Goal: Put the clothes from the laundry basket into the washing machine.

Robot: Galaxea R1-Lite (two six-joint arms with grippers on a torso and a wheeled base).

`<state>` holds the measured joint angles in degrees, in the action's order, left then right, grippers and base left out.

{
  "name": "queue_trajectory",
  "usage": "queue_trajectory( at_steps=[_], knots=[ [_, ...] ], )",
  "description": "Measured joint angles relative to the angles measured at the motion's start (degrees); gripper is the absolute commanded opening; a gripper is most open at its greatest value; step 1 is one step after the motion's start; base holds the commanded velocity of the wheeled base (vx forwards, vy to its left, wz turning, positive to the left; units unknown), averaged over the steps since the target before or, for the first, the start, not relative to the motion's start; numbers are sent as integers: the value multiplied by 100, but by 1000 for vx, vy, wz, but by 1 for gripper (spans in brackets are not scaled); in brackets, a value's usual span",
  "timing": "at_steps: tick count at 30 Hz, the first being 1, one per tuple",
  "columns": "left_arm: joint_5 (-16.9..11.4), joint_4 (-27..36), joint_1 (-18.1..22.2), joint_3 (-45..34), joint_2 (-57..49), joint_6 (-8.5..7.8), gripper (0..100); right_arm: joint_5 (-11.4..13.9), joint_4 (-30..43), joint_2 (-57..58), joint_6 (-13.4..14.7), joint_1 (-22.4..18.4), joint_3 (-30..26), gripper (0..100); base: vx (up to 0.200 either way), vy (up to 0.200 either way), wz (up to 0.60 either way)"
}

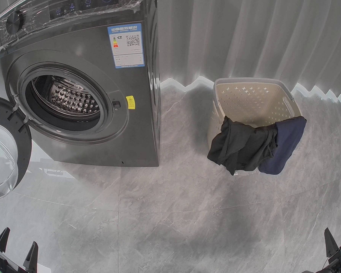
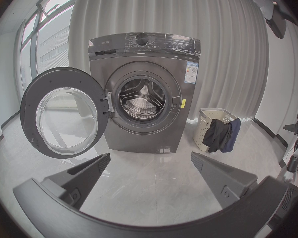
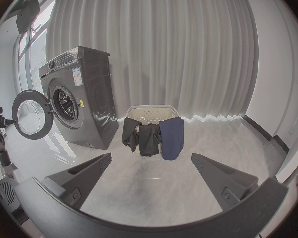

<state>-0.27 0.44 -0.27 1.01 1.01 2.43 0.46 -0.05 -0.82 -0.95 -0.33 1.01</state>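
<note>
**Hidden or cut off**
- Washing machine [image 1: 83, 133]: its top panel is cut by the head view's upper edge. The round door [image 1: 3, 148] stands swung wide to the robot's left and is cut by that view's left edge.
- Drum [image 1: 70, 97]: the perforated steel wall shows through the open port, but its bottom is in shadow.
- Laundry basket [image 1: 254, 95]: its near wall is covered by the hanging clothes, and its floor is hard to make out.
- Black garment [image 1: 242, 145]: it is bunched, and whether it is one piece or two cannot be told.

**Hands**
- Left hand [image 1: 18, 243]: it sits at the near left edge of the floor [image 1: 178, 217] with its fingers spread wide, holding nothing and touching nothing.
- Right hand [image 1: 338, 226]: it sits at the near right edge of the floor, also spread wide and empty.

**Task items**
- The black garment is draped over the basket's near rim and hangs down the outside.
- Navy garment [image 1: 286, 143]: it hangs over the basket's near right corner, touching the black one.
- Whether either hem reaches the floor cannot be told.

**Edges and open room**
- The machine and the basket stand along the floor's far edge, before the white curtain [image 1: 254, 27]. The basket is to the machine's right, with a bare strip of floor between them.
- Grey tile runs open from both hands to the basket and to the port.
- The open door juts into the floor's left side.
</note>
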Motion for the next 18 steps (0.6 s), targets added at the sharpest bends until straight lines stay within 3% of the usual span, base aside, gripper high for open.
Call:
queue_trajectory(
  at_steps=[12, 15, 18],
  knots=[
    [2, 7, 0, 0, 0, 4, 100, 2, -2, -2, 0, 0, 0, 100, 200, 0, 0],
    [2, 10, 0, 0, 0, 6, 100, 2, -2, -2, 0, 0, 0, 100, 0, 0, 0],
    [2, 7, 0, 0, 0, -5, 100, 5, -5, -2, 0, -2, 0, 100, 0, -200, 0]
  ],
)
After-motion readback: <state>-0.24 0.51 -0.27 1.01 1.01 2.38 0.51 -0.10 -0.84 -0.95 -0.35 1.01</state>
